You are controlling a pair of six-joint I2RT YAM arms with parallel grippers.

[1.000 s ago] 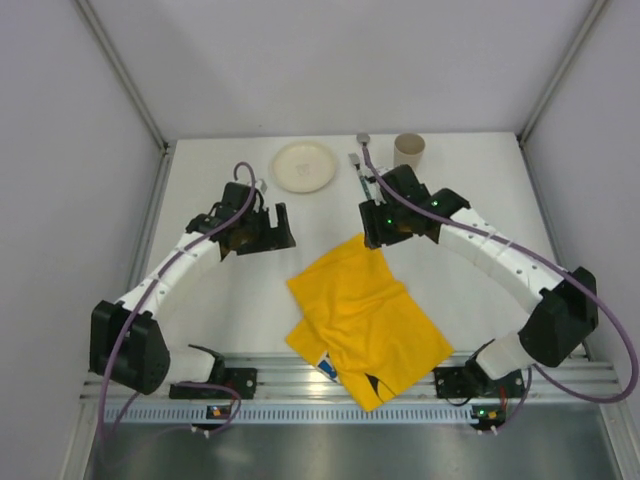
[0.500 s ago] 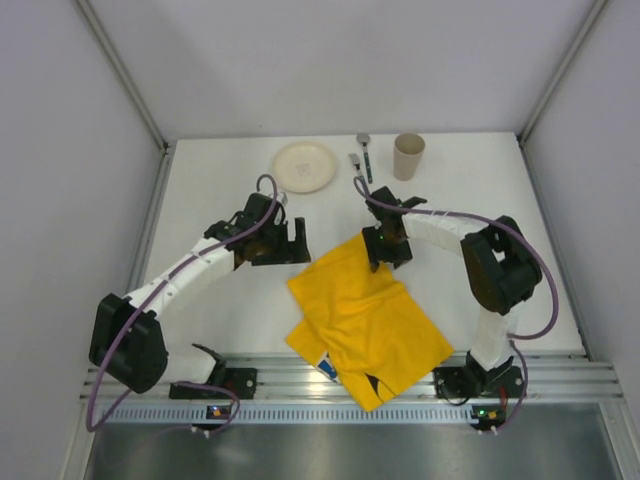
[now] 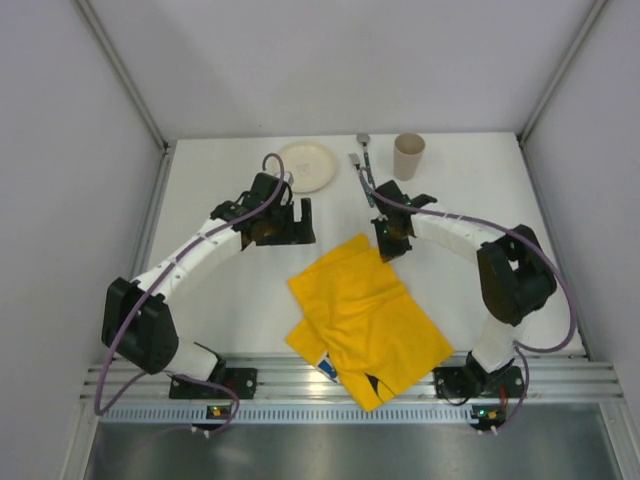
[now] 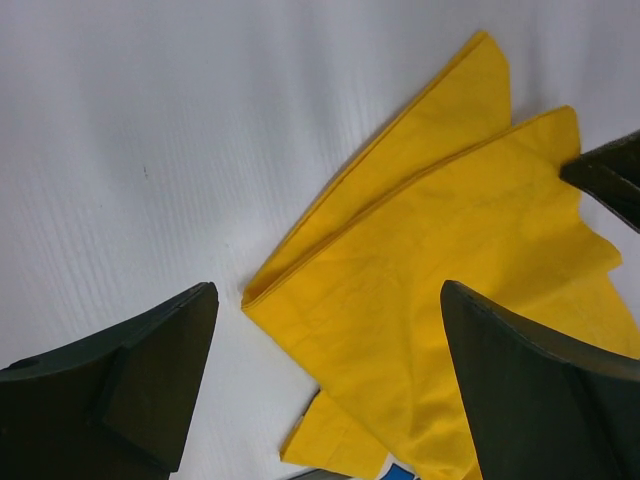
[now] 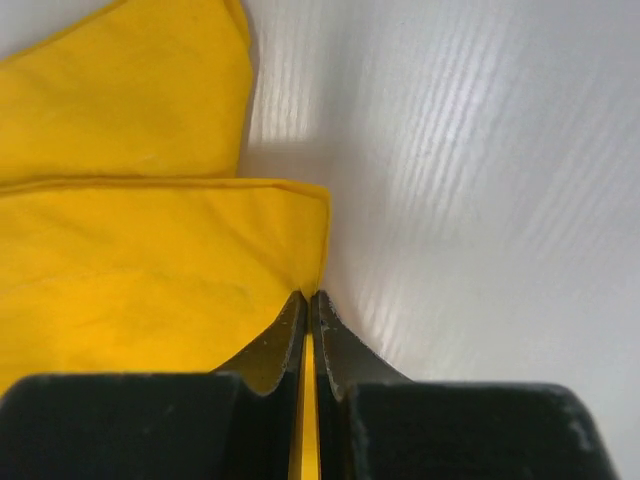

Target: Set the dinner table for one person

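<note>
**Right fingers on the cloth corner, left fingers wide beside it**

Top view. The dinner table (image 3: 245,310) is a plain white top that fills the bay between grey walls, with a ribbed rail (image 3: 300,375) along its near edge. A plate (image 3: 306,166), cutlery (image 3: 362,155) and a cup (image 3: 408,154) stand in a row at the far edge. A folded yellow cloth (image 3: 365,315) lies on the table. Its long axis runs diagonally from mid-table to the near right, where it overlaps the rail. My right gripper (image 3: 393,243) sits at the cloth's far corner. My left gripper (image 3: 290,215) is just to the left of that corner, clear of the cloth.

Left wrist view. The left gripper (image 4: 328,295) is spread wide and holds nothing. The yellow cloth (image 4: 450,260) shows two stacked layers whose folded left point lies between my fingertips, nearer the left one. This layering is not legible from above.

Right wrist view. The right gripper (image 5: 308,300) is closed flat on the hemmed corner of the yellow cloth (image 5: 130,260), with bare table (image 5: 480,200) to the right. Only this view confirms the pinch.

Judgement: the next move is the right arm's, drawing the pinched corner toward the far right.
</note>
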